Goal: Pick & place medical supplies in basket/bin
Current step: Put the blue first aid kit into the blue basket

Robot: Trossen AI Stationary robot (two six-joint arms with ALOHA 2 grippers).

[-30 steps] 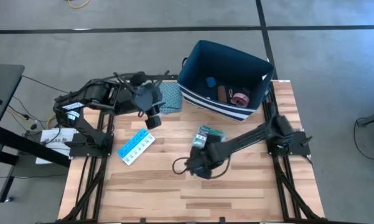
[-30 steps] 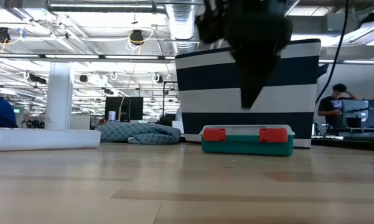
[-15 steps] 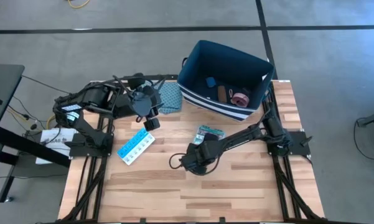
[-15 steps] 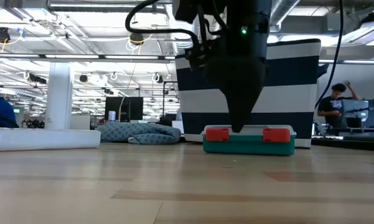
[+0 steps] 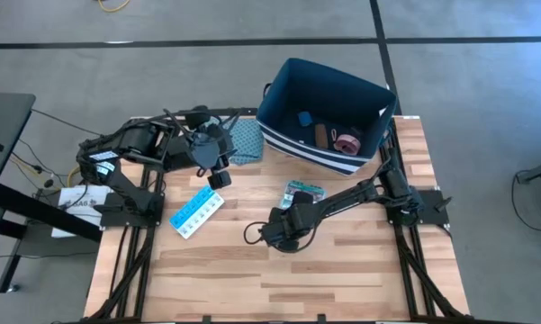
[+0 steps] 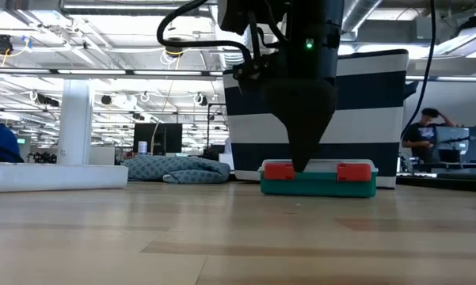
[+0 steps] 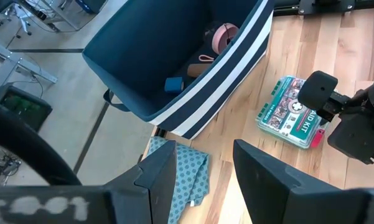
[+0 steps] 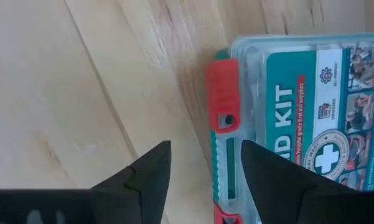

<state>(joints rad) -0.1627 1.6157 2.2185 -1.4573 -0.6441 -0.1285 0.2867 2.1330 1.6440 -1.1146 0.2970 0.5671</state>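
Note:
The teal flat box with red latches [image 5: 303, 193] lies flat on the table in front of the bin; the right wrist view shows its lid, a first-aid kit [image 8: 299, 124]. My right gripper [image 5: 282, 232] points down at the box's near-left edge, open, its tips [image 8: 202, 180] low over one red latch [image 8: 223, 112]; I see no touch. The blue-white pill organizer [image 5: 196, 211] lies flat to the left. My left gripper [image 5: 218, 173] hovers open above the table between the organizer and the teal cloth [image 5: 243, 142]. The navy bin [image 5: 324, 112] holds a blue cube [image 5: 304, 118], a brown oblong [image 5: 320, 135] and a pink roll [image 5: 347, 142].
The striped bin wall [image 6: 380, 119] stands right behind the box [image 6: 318, 178]. The folded cloth [image 6: 178, 169] lies left of the bin, near the table's far edge. Bare wood shows across the near half of the table [image 5: 279, 279]. A person stands in the room beyond, at the right [image 6: 428, 134].
My right gripper has come down and shifted a little toward the table's left, so its tips now hang just above the table at the box's red latch. My left arm has hardly moved.

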